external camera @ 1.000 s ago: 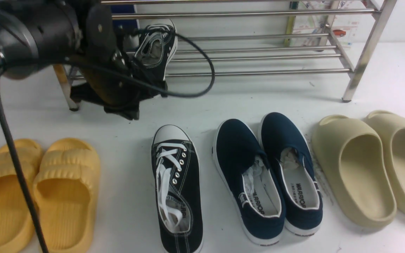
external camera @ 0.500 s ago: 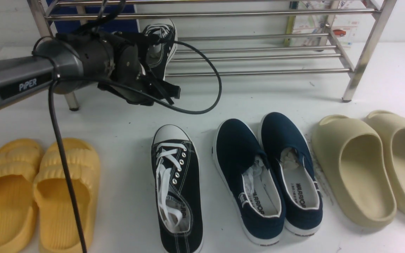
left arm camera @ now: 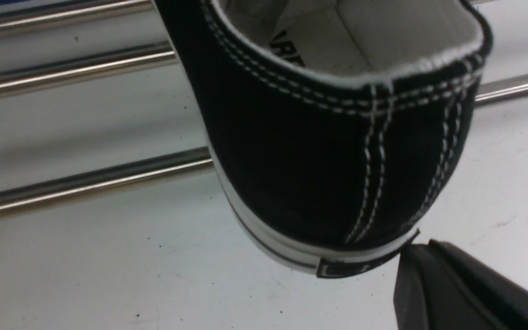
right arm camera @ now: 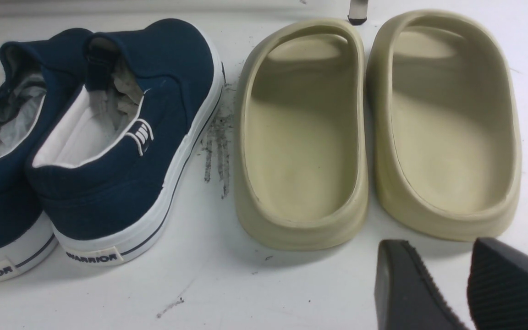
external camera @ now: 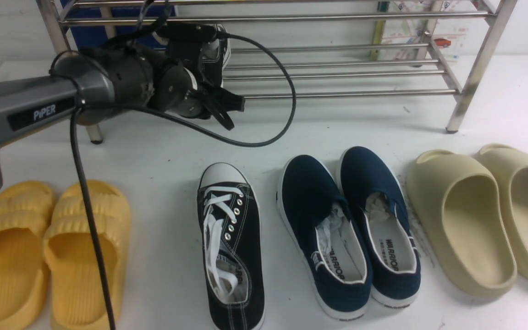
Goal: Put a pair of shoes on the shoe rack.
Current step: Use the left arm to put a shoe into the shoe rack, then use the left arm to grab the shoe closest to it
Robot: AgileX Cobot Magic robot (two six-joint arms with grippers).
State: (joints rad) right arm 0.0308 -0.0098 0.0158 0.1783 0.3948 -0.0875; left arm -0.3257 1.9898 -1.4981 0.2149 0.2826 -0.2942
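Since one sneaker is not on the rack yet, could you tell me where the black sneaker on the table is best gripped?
Probably the heel collar of the black sneaker, from above, one finger inside the opening. It stands on its sole with the opening up and heel nearest the robot; the collar is a thin wall.

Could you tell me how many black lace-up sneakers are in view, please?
2. One sneaker sits on the shoe rack's lower bars, partly behind the left arm; the other sneaker lies between the yellow slides and navy slip-ons.
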